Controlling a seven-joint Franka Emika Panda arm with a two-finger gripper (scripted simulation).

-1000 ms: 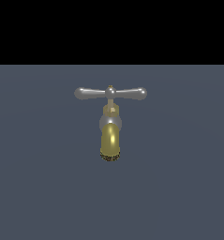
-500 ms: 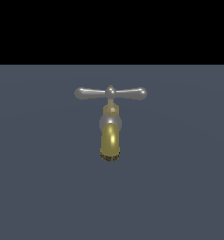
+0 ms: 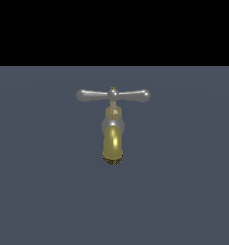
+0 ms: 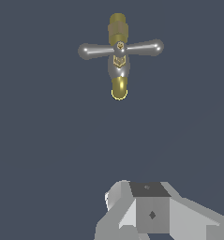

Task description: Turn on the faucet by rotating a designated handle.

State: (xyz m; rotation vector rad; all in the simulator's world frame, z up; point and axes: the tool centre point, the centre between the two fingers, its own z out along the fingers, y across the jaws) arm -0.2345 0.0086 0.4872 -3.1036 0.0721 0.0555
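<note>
The faucet (image 3: 113, 139) stands on the grey floor in the middle of the exterior view, with its brass-yellow spout pointing down toward the camera. Its handle (image 3: 113, 95), a glossy grey crossbar with two bulb-ended arms, lies level across the top. From the wrist camera I look down on the faucet (image 4: 118, 75) and the handle (image 4: 120, 48), whose arms stretch out sideways from a brass-tipped hub. Only a grey-white piece of my gripper (image 4: 151, 208) shows at that picture's edge, well apart from the faucet. Its fingertips are cut off. The exterior view does not show the gripper or the arm.
A flat dark grey-blue floor (image 3: 183, 191) runs around the faucet on all sides, with a black background behind it. No other objects show in either view.
</note>
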